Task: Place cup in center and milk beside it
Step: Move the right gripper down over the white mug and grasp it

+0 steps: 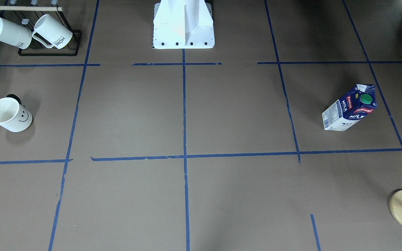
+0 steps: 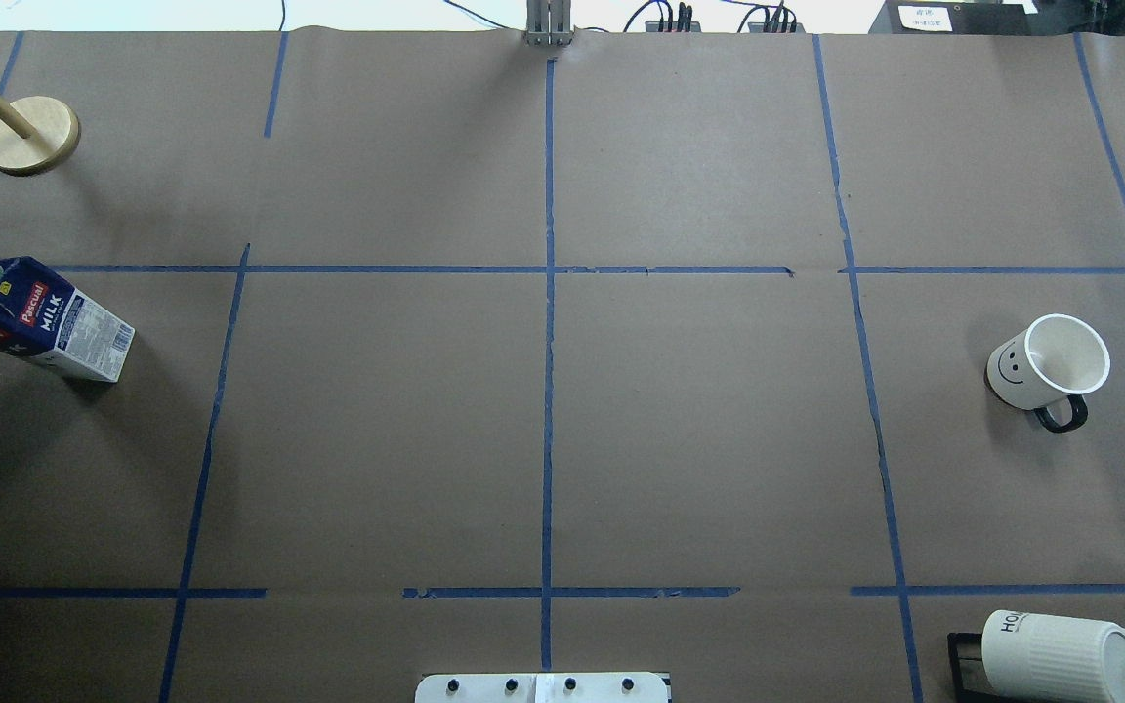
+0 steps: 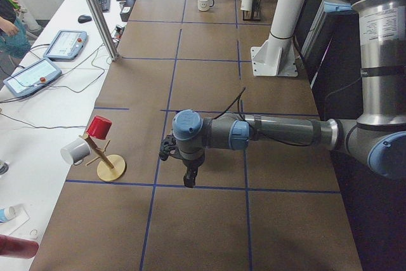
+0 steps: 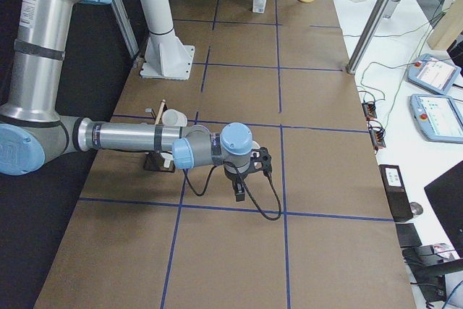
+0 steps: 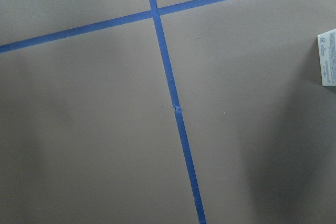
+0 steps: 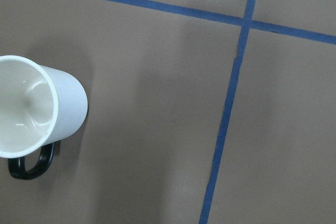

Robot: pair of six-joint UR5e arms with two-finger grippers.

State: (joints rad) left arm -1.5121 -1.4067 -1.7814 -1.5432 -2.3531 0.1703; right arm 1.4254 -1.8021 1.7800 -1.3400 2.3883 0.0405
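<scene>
Cup [image 2: 1039, 369]: you see it upright, mouth up, handle toward the robot.
Milk [image 2: 40, 322]: stands upright, cap on top.
Left gripper [image 3: 189, 181], right gripper [image 4: 239, 195]: both open, holding nothing.

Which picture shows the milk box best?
The front-facing view: the whole milk shows, large and sharp. Overhead it touches the picture's edge, the right side view shows it tiny, the left wrist view only a corner; the others miss it.

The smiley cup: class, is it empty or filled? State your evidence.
Empty. The right wrist view looks down into the upright cup and shows only its bare white inside and bottom. The overhead view shows the same white interior.
</scene>
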